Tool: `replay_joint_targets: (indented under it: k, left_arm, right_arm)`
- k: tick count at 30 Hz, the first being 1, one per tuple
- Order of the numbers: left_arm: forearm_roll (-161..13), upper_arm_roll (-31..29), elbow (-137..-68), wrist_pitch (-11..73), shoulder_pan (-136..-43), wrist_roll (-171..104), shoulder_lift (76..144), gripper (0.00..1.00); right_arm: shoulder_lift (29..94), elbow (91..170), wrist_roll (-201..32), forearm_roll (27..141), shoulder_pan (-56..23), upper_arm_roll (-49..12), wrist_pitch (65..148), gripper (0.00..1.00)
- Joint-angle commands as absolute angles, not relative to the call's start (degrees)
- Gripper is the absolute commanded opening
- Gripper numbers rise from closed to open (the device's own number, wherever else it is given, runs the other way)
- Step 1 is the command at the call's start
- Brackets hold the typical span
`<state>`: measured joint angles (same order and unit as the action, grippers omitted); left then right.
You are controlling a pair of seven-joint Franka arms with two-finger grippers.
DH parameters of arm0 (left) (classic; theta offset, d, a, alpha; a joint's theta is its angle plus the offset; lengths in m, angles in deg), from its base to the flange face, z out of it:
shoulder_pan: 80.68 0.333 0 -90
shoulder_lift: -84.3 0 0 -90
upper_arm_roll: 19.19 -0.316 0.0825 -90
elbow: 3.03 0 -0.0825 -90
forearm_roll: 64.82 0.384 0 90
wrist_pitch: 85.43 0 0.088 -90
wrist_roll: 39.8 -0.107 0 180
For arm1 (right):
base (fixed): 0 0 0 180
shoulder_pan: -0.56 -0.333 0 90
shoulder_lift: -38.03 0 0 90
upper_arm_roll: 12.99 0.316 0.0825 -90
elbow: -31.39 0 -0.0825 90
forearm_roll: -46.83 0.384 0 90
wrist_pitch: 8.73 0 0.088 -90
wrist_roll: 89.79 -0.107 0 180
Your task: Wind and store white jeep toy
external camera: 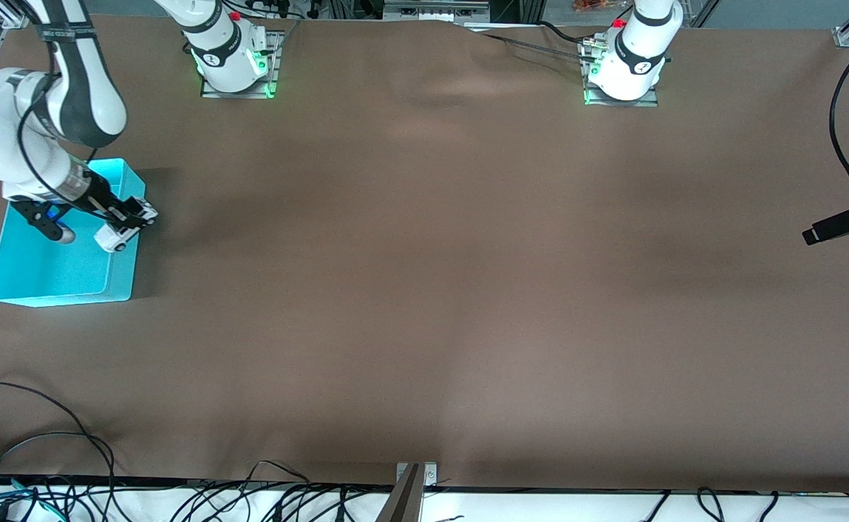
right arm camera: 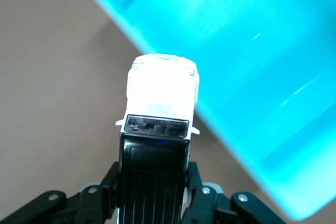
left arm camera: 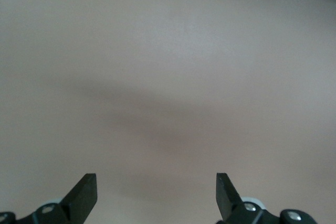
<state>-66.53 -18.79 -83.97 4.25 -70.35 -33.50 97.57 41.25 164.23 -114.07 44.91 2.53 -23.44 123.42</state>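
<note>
- Carrying the small boxy white jeep toy with black roof (external camera: 121,233), the right gripper (external camera: 134,217) pinches it by the sides over the turquoise plastic bin's (external camera: 47,272) rim at the table's nine o'clock end
- moving toward nine o'clock until clear of that wall, then lowering, seems best; dropping early risks a bounce off the edge
- the left gripper (left arm camera: 156,195) waits, fingers spread, over bare brown table (external camera: 468,290); room abounds toward three o'clock

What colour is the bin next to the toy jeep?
Turquoise bin, a bright blue-green, clearest in the right wrist view.
</note>
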Motion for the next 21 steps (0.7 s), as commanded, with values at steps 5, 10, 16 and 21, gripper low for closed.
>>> replay_joint_targets:
  k: [5,10,16,21]
  left_arm:
    - [-67.81,-18.66,-84.33,3.78,-70.22,-34.09,97.13,1.0]
    - [-67.81,-18.66,-84.33,3.78,-70.14,-34.09,97.13,1.0]
    - [-67.81,-18.66,-84.33,3.78,-70.22,-34.0,97.13,1.0]
    - [-67.81,-18.66,-84.33,3.78,-70.22,-34.0,97.04,1.0]
  right_arm:
    - [41.9,163.49,-96.41,41.73,2.49,-31.09,121.96,0.0]
    - [43.48,163.14,-87.35,41.29,2.84,-33.55,122.05,0.0]
    - [46.55,161.91,-85.66,34.36,3.89,-33.91,122.14,0.0]
    - [48.93,160.24,-85.58,30.48,4.34,-33.91,122.23,0.0]
